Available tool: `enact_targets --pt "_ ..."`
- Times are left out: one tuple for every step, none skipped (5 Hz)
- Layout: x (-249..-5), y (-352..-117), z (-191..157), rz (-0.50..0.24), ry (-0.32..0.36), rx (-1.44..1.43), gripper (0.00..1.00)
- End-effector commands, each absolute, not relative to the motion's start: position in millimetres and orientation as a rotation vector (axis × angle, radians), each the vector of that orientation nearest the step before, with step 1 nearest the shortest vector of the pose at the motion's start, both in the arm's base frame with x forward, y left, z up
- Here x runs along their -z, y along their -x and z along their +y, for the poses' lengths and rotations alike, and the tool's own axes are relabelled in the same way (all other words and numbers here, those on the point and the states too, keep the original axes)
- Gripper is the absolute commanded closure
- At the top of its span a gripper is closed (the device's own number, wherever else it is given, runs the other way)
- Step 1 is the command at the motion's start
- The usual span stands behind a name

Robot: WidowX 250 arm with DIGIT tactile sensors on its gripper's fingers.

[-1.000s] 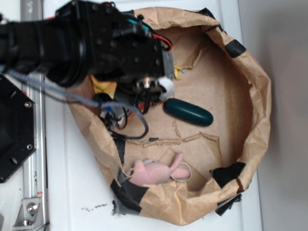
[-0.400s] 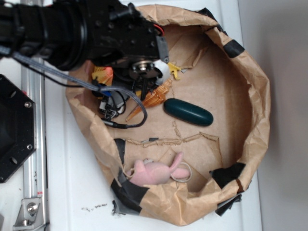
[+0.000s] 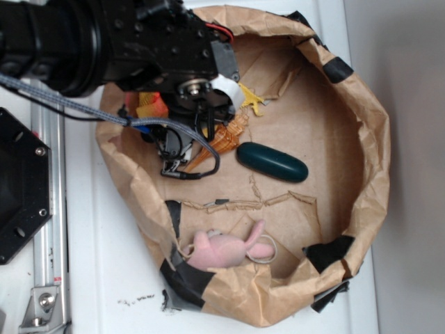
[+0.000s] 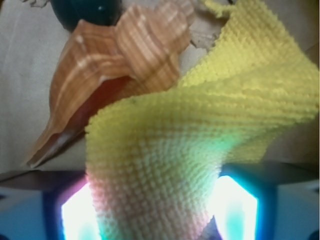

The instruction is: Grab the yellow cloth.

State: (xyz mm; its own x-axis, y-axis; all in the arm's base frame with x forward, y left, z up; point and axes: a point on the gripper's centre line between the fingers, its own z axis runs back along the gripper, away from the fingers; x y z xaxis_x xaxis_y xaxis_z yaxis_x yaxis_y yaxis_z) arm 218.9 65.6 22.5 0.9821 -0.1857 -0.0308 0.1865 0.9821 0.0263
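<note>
— Yellow cloth [image 4: 200, 145]: where is it?

— Right between the gripper [image 4: 160, 210] fingers. In the wrist view the terry fabric fills the gap between the two glowing pads [image 4: 75, 210], with folds fanning up and away from them. The gripper is clamped on the cloth.

— Can you see that from the exterior view too?

— Only partly. The black arm [image 3: 104, 42] covers the upper left of the container, and the gripper [image 3: 198, 104] is mostly hidden under its own body. Bits of the yellow cloth [image 3: 252, 104] poke out at its right edge, and another yellow-orange patch shows at its left.

— What lies closest to the cloth?

— An orange ridged shell, cone-shaped [image 4: 115, 65], just beside the fabric and seemingly touching its fold in the wrist view. From outside, the same shell [image 3: 221, 142] lies on the container floor below the gripper, its point aimed lower left.

— And the container itself?

— A crumpled brown paper bag [image 3: 372, 139] rolled down into a shallow basin, patched with black tape at several spots on the rim. It sits on a white table [image 3: 104, 264].

— What else is inside it?

— A dark green oval thing [image 3: 272, 162] near the middle, just right of the shell; its end also shows at the top of the wrist view [image 4: 87, 12]. A pink plush toy [image 3: 226, 249] lies against the lower wall, well apart from the gripper. A loop of black cable [image 3: 188, 163] hangs from the arm into the bag.
</note>
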Motion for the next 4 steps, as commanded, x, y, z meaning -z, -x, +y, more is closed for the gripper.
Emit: enact_targets --pt "-23 -211 66 -0.009 -0.057 0.171 1.00" --pt "-23 -212 66 -0.007 -0.059 0.167 1.00" --pt "-40 -217 65 -0.044 -0.074 0.139 1.00" --pt "-90 -236 37 -0.199 -0.009 0.092 1.00"
